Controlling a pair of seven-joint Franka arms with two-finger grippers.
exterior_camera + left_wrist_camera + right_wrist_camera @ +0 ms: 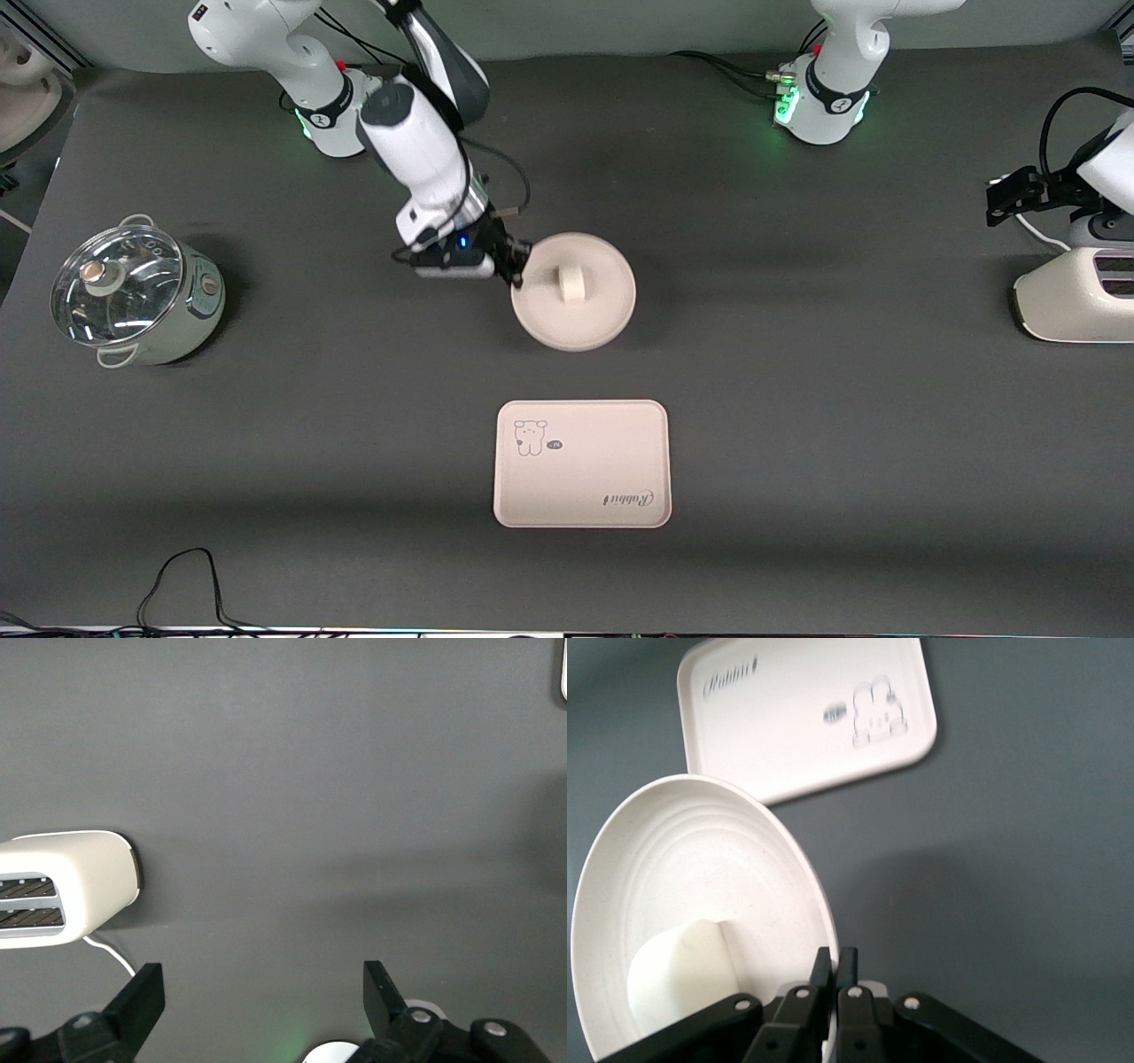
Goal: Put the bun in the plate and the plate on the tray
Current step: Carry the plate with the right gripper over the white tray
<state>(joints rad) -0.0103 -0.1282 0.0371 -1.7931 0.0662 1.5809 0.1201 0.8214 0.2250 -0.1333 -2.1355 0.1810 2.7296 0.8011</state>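
The round cream plate (574, 292) is held in the air over mid-table with the small off-white bun (571, 284) in it. My right gripper (516, 275) is shut on the plate's rim at the edge toward the right arm's end. In the right wrist view the fingers (834, 967) pinch the rim of the plate (700, 868), with the bun (682, 979) inside. The rectangular tray (582, 463) with a cartoon animal and "Rabbit" script lies nearer the front camera than the plate; it also shows in the right wrist view (802, 713). My left gripper (264, 992) is open and empty, waiting over bare table near the toaster.
A white toaster (1076, 301) stands at the left arm's end of the table, also in the left wrist view (62, 890). A pale green pot with a glass lid (133, 297) stands at the right arm's end.
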